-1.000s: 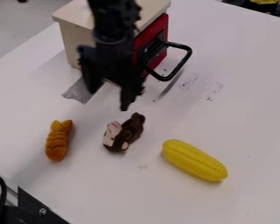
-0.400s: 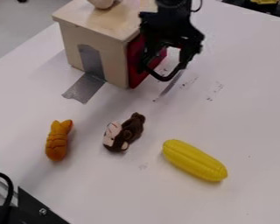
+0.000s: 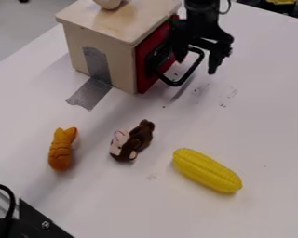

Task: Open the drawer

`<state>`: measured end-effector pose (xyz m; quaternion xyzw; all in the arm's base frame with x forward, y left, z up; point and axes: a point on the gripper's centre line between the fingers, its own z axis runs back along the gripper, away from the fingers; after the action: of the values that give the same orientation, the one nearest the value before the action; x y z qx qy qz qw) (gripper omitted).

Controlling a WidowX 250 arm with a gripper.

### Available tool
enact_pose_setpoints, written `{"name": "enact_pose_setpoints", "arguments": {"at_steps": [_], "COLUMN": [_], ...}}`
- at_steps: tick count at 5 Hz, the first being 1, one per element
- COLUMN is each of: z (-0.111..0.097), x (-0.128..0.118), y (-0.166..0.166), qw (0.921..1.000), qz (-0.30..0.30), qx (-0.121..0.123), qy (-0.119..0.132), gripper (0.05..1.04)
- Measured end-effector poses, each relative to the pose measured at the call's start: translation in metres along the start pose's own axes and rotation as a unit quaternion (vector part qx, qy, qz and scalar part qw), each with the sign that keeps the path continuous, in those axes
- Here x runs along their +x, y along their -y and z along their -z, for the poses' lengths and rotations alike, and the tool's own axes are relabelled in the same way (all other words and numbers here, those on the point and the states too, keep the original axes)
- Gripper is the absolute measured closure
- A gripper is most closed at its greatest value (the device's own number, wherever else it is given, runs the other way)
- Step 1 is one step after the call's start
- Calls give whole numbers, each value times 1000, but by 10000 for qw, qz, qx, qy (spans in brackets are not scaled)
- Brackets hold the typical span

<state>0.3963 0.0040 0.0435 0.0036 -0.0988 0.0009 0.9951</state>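
Observation:
The gripper (image 3: 196, 65) hangs at the upper right, beside the red front of the wooden box. Its two fingers stand apart, one near the drawer's face and the other out to the right, with the black handle's far end between or just behind them. The drawer (image 3: 143, 69) has a red face that sits against the box, flush as far as I can see. Its black loop handle (image 3: 174, 84) sticks out to the right over the table. Part of the drawer's far side is hidden behind the gripper.
The wooden box (image 3: 123, 65) stands at the top, a round object (image 3: 108, 3) on its lid and grey tape (image 3: 89, 94) at its base. On the white table lie an orange toy (image 3: 61, 149), a brown plush toy (image 3: 139, 137) and yellow corn (image 3: 206, 170). Black hardware (image 3: 36, 221) occupies the lower left.
The gripper has moved right and up from in front of the box, past the handle, to the handle's far side. The box, handle and toys stay where they were.

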Motion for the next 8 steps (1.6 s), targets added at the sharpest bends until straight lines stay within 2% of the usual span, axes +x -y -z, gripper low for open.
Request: {"name": "enact_pose_setpoints", "arguments": {"at_steps": [1, 2, 3, 4, 6, 7, 8], "z": [21, 26, 26, 26, 17, 20, 16], "x": [-7, -9, -10, -11, -13, -11, -4], "y": [0, 0, 4, 22, 91, 98, 100], "qw": [9995, 9993, 9991, 9990, 9968, 9967, 9975], "qz": [-83, -113, -157, -26, 576, 475, 369], "qx": [17, 36, -24, -95, -286, -310, -263], "qy": [-291, -360, -399, -431, -479, -580, -546], "gripper": [407, 705, 911, 957, 961, 940, 732]}}
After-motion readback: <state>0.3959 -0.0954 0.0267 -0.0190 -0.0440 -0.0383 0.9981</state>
